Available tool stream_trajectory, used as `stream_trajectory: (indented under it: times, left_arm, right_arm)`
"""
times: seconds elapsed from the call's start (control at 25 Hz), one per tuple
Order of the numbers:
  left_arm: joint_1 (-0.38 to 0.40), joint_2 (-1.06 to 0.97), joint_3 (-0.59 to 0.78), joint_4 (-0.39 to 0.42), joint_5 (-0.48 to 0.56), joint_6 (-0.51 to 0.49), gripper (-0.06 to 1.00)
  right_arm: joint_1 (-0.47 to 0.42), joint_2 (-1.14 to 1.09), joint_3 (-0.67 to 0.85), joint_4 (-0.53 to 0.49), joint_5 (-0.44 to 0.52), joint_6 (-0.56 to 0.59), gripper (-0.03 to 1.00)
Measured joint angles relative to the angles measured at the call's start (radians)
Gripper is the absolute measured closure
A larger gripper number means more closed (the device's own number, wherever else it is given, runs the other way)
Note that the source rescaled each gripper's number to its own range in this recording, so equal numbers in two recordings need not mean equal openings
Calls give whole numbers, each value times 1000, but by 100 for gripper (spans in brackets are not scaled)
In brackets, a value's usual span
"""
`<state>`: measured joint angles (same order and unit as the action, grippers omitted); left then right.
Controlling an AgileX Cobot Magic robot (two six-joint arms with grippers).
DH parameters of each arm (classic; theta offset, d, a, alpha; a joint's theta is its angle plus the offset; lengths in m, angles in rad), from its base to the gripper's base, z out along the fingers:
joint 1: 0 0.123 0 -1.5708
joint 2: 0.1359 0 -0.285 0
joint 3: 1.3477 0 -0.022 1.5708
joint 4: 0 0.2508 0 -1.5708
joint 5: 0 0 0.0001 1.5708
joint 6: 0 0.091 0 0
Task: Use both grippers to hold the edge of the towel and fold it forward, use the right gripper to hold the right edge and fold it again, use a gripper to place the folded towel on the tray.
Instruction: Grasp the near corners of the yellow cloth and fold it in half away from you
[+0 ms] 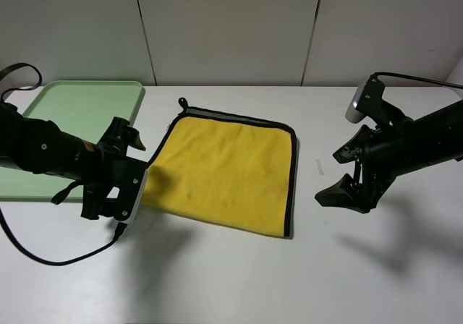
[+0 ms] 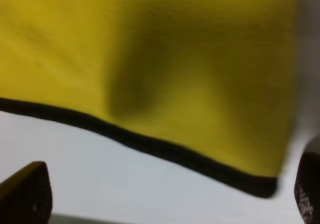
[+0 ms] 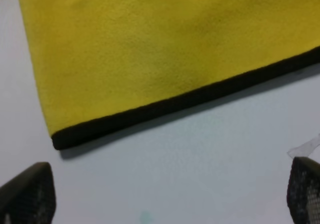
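The yellow towel lies flat and folded once on the white table, black trim around it and a small loop at its far left corner. The mint-green tray sits at the back left, partly hidden by the left arm. My left gripper is open and empty, just off the towel's near left corner. The left wrist view shows that trimmed corner between the spread fingertips. My right gripper is open and empty, right of the towel's near right corner. The right wrist view shows that corner beyond the fingertips.
A small strip of clear tape lies on the table right of the towel; it also shows in the right wrist view. A black cable loops on the table at the front left. Grey wall panels stand behind the table.
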<state>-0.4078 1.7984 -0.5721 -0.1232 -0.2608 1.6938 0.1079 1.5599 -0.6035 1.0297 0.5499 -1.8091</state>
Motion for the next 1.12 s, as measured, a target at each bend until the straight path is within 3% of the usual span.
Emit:
stream_trajectory:
  times: [0.2, 0.56, 0.64, 0.8, 0.92, 1.12]
  left_arm:
    - [0, 30, -3, -1, -68, 26, -3]
    - [-1, 31, -3, -2, -75, 31, -3]
    - [-1, 31, -4, -2, -75, 31, -3]
    - [-1, 31, -5, -2, -73, 31, -3]
    - [-1, 31, -5, -2, -73, 32, -3]
    - [-1, 31, -5, -2, -73, 33, -3]
  right_arm:
    - [0, 0, 0, 0, 0, 0, -3]
    - [4, 0, 0, 0, 26, -2, -3]
    - [41, 0, 0, 0, 33, -2, -3]
    - [206, 0, 0, -25, -3, 5, -3]
    - [323, 0, 0, -81, -131, 40, -3]
    - [415, 3, 0, -119, -287, 95, -3]
